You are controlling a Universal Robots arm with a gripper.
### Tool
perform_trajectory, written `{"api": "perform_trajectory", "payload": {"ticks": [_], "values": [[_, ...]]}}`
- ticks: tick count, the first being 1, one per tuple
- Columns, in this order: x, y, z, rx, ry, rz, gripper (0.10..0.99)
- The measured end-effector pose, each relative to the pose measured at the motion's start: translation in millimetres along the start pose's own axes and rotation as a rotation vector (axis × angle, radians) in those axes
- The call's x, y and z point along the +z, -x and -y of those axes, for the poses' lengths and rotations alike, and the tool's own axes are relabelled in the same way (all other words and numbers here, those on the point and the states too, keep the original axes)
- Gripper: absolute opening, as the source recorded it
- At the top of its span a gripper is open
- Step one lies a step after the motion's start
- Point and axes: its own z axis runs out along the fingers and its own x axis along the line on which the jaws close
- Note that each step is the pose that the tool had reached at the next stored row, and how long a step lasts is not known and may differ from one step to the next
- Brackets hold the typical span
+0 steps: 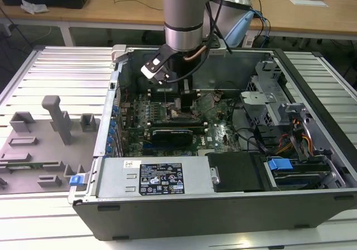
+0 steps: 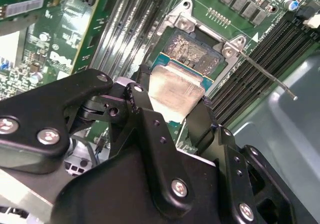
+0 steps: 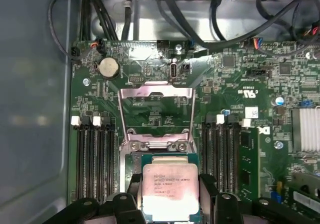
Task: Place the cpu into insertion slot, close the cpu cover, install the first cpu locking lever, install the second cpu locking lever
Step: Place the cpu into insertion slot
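Observation:
In both wrist views the cpu [image 3: 170, 184] [image 2: 175, 86], a flat square chip with a pale silvery top and a green rim, sits between my black fingers. My gripper [image 3: 170, 196] [image 2: 172, 106] is shut on it. The chip hangs tilted just over the near part of the open insertion slot [image 2: 192, 51], whose contact field shows beyond it. The cpu cover [image 3: 156, 88], a thin silvery frame, is swung open away from the slot. A thin locking lever [image 2: 265, 74] sticks out loose beside the slot. In the exterior view my gripper [image 1: 187, 98] reaches down into the computer case over the motherboard.
Black memory slots [image 3: 95, 144] [image 3: 222, 149] flank the socket. Dark cables [image 3: 150, 14] hang behind the board, and the grey case wall [image 3: 30, 109] runs along one side. A long black card [image 1: 173, 133] lies across the board. A grey fixture tray [image 1: 39, 144] sits at the exterior view's left.

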Motion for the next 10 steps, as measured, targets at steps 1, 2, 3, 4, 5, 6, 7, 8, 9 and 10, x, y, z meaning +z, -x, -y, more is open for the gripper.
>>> {"api": "perform_trajectory", "payload": {"ticks": [1, 2, 3, 4, 5, 6, 7, 8, 9, 10], "values": [[1.1, -0.9, 0.7, 0.0, 0.0, 0.0001, 0.541], [2.3, -1.8, 1.6, 0.0, 0.0, 0.0001, 0.541], [3.4, -2.6, 2.2, 0.0, 0.0, 0.0001, 0.541], [5.8, -3.8, 3.3, 0.0, 0.0, 0.0, 0.541], [8.3, -4.4, 3.8, 0.0, 0.0, -0.0001, 0.541], [9.9, -4.7, 4.1, 0.0, 0.0, -0.0001, 0.541], [11.2, -4.8, 4.3, 0.0, 0.0, 0.0, 0.541], [14.0, -5.1, 4.9, 0.0, 0.0, 0.0, 0.541], [15.7, -5.4, 5.5, 0.0, 0.0, 0.0, 0.541], [16.8, -5.7, 5.9, 0.0, 0.0, 0.0, 0.541]]}}
